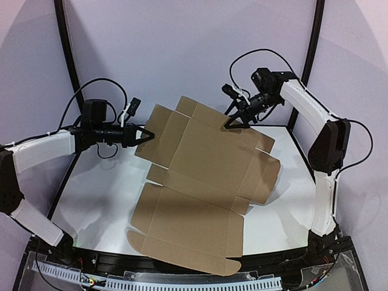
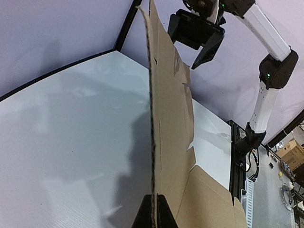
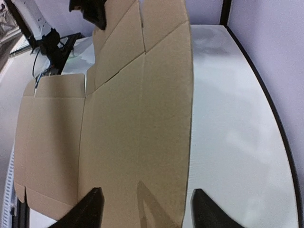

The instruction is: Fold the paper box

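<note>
**Flat brown sheet pinched on one side, straddled on the other**

The paper box (image 1: 200, 182) is an unfolded sheet of plain brown cardboard, creased and cut into panels, flaps and tabs. Its near part lies on the white table (image 1: 97, 206) and pokes over the table's near edge towards the arm bases. The far part is raised off the surface and spans the gap between the two grippers.

The left gripper (image 1: 144, 134) is clamped on the paper box. In its wrist view the two dark fingertips (image 2: 154, 216) are pressed together on the sheet's edge, and the cardboard (image 2: 171, 118) runs straight out from them, seen edge-on.

The right gripper (image 1: 233, 124) is at the opposite far edge with its jaws wide apart. In its own view one finger (image 3: 90, 209) sits over the cardboard (image 3: 118, 118) and the other (image 3: 209, 211) over bare table, so the sheet's edge runs between them. Whether either finger touches the cardboard cannot be told.

Beyond both grippers, black frame posts (image 1: 65, 48) rise against a pale backdrop. Far behind the right arm's base, a small cardboard carton (image 2: 292, 152) sits on the floor.
</note>
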